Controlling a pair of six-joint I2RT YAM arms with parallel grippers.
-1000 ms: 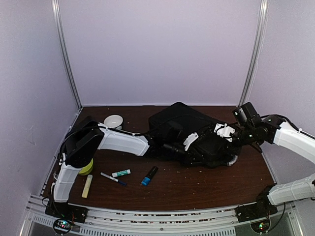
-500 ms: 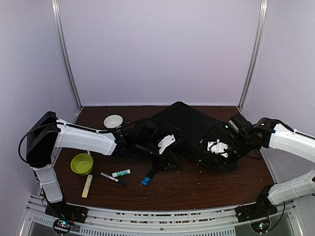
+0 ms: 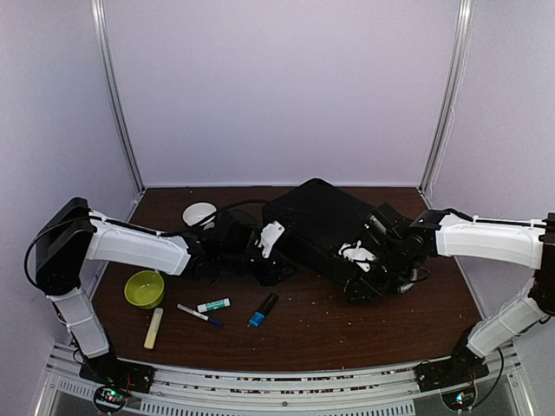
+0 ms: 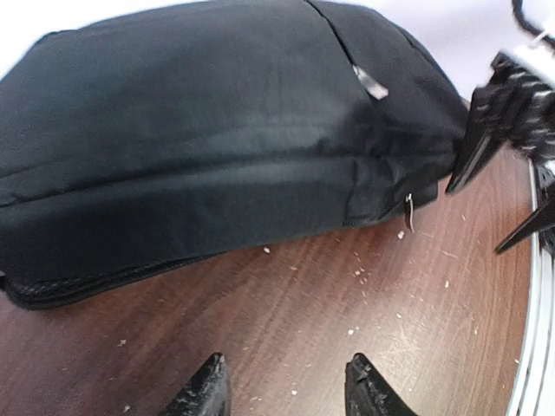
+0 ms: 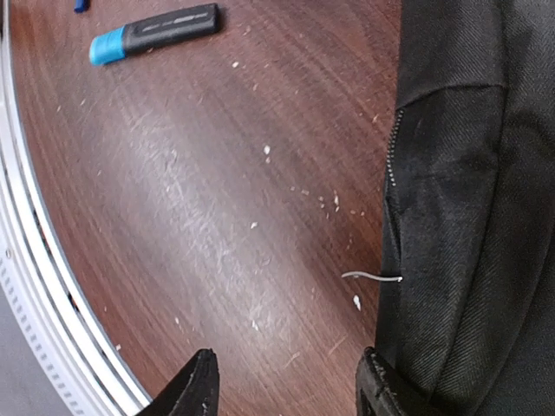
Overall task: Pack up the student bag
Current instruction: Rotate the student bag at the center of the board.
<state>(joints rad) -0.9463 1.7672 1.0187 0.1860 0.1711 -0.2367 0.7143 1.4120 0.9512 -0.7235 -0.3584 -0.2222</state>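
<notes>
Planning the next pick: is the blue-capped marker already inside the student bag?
No, the blue-capped marker lies on the wooden table, outside the student bag.

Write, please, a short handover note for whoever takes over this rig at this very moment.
Left gripper: open, empty, low over the table beside the student bag.
Right gripper: open, empty, at the bag's edge.
Bag lies mid-table; no opening shows.
Loose on the table: blue-capped marker, pen, teal marker, yellow stick, green bowl, white bowl.
Done: nothing visibly packed.
To do: open the bag, load the items, probably close it.
</notes>
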